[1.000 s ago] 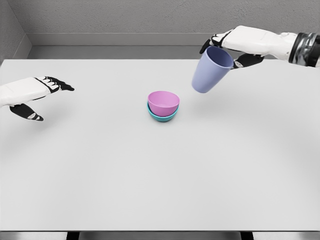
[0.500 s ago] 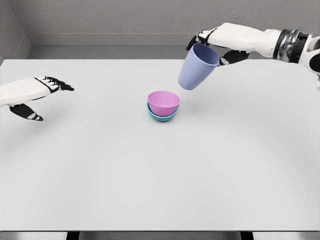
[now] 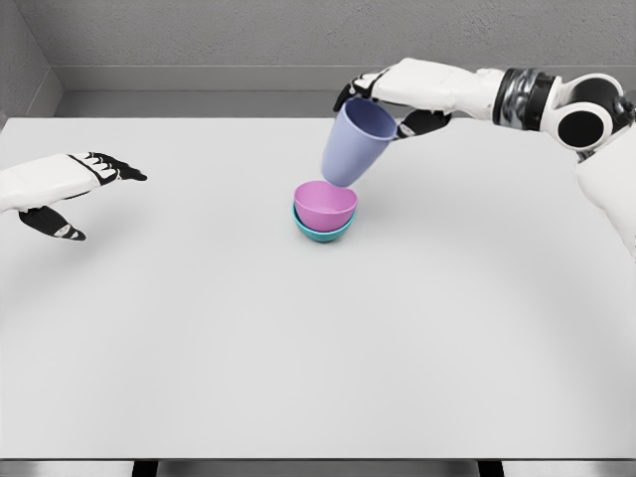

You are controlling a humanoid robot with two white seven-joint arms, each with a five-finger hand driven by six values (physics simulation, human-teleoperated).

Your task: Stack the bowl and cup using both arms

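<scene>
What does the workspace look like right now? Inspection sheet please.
Surface: white table, flat.
Job's things: pink bowl nested in teal bowl at table centre; lavender cup held tilted just above the bowls, whether touching the pink bowl's rim cannot be told.
Clutter: nothing seen.
Hands: right hand grips the cup at its rim; left hand open, holding nothing, at the table's left edge.
Cables: nothing seen.
Surroundings: grey wall behind the table.

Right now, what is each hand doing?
Left hand: open, holding nothing.
Right hand: closed on the cup, above the bowls.
</scene>
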